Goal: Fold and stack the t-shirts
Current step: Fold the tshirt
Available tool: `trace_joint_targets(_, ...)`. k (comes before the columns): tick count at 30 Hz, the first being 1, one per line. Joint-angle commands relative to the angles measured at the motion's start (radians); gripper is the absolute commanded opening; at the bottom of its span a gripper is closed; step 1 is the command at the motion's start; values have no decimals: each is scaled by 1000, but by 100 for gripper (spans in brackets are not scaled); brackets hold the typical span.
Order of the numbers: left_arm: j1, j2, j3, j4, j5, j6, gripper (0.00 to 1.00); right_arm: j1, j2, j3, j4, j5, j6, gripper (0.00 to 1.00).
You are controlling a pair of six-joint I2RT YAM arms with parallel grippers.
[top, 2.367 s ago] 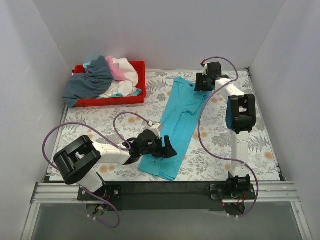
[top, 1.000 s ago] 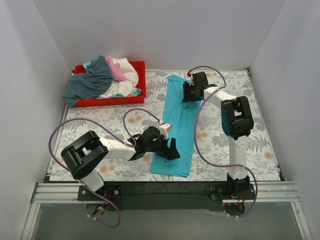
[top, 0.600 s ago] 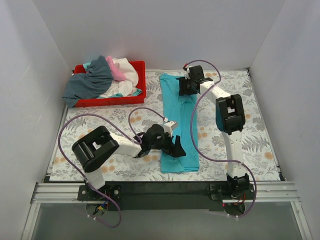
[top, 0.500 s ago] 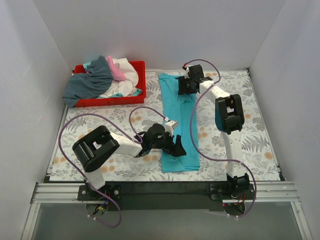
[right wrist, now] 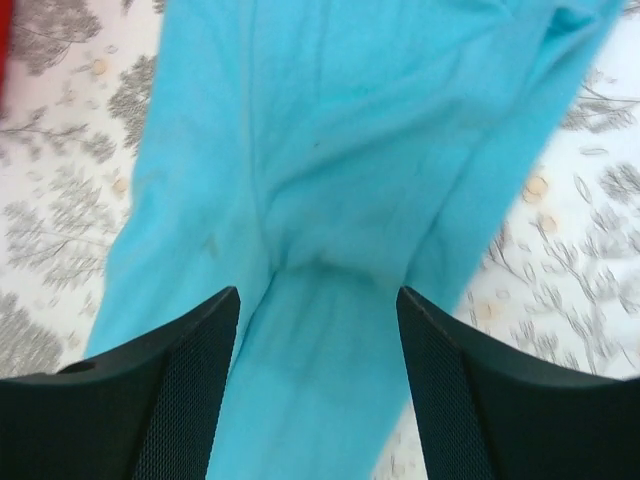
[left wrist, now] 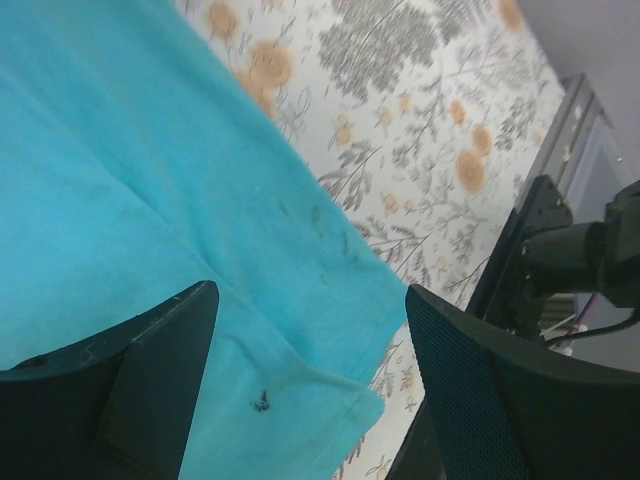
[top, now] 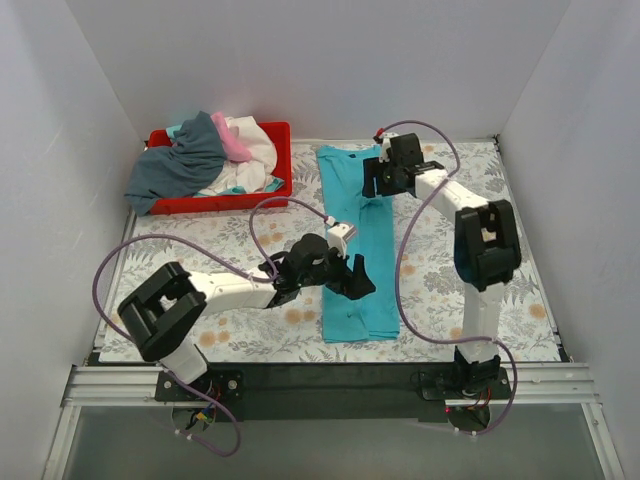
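A bright turquoise t-shirt (top: 355, 210) lies on the flowered table as a long narrow strip running from the back toward the near edge. My left gripper (top: 358, 280) hovers open over its lower half. In the left wrist view the shirt (left wrist: 150, 150) and its hem corner lie below the left gripper (left wrist: 310, 295), nothing between the fingers. My right gripper (top: 376, 186) stands open over the shirt's far end. The right wrist view shows a cloth ridge of the shirt (right wrist: 330, 120) beneath the right gripper (right wrist: 318, 295). More t-shirts are piled at the back left: slate grey (top: 185, 160), white (top: 255, 150) and pink (top: 236, 142).
The pile sits in a red tray (top: 283, 140) at the back left. White walls close in the table on three sides. A black rail (top: 330, 380) with both arm bases runs along the near edge. Purple cables loop beside each arm.
The shirt strip was straightened. Both grippers then opened wider; the left one rose toward the middle of the strip, and the right one rose slightly.
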State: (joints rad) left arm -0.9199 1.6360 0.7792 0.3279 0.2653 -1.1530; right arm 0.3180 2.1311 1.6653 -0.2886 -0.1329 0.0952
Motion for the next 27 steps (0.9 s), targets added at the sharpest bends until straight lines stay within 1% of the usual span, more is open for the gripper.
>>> trace_joint_targets(1,-4,-157,-9,-3,-61,45,70,9,-283,-178,127,38,14,59)
trace_joint_targets(2,-4,-181,-24,-4,-72,49,70,9,-330,-226,143,45,29,59)
trace_joint_targets(3,-4,-200,-37,-19,-101,47,71,10,-418,-283,152,59,38,59)
trace_joint_targets(4,-4,-218,-67,-32,-118,42,71,12,-460,-380,160,62,61,59)
trace_joint_targets(5,0,-246,-78,-50,-145,35,71,15,-500,-439,173,65,69,59)
trace_joint_targets(6,13,-251,-87,-108,-191,-3,71,27,-572,-487,177,73,77,59)
trace_joint_targets(7,22,-255,-95,-143,-210,-28,71,36,-608,-530,178,81,83,59)
trace_joint_targets(8,38,-252,-101,-179,-228,-52,70,47,-638,-621,177,93,90,59)
trace_joint_targets(9,61,-251,-107,-237,-242,-103,70,56,-696,-659,175,111,95,59)
trace_joint_targets(11,76,-252,-138,-265,-248,-123,70,82,-755,-776,160,119,115,59)
trace_joint_targets(14,76,-252,-165,-305,-247,-166,70,99,-890,-912,135,111,155,59)
trace_joint_targets(20,76,-274,-181,-375,-239,-188,70,144,-1030,-1015,36,110,202,59)
trace_joint_targets(23,76,-278,-192,-389,-190,-201,70,156,-1079,-1038,-32,124,210,59)
trace_joint_targets(27,76,-281,-201,-435,-106,-209,68,180,-1141,-1092,-90,102,248,59)
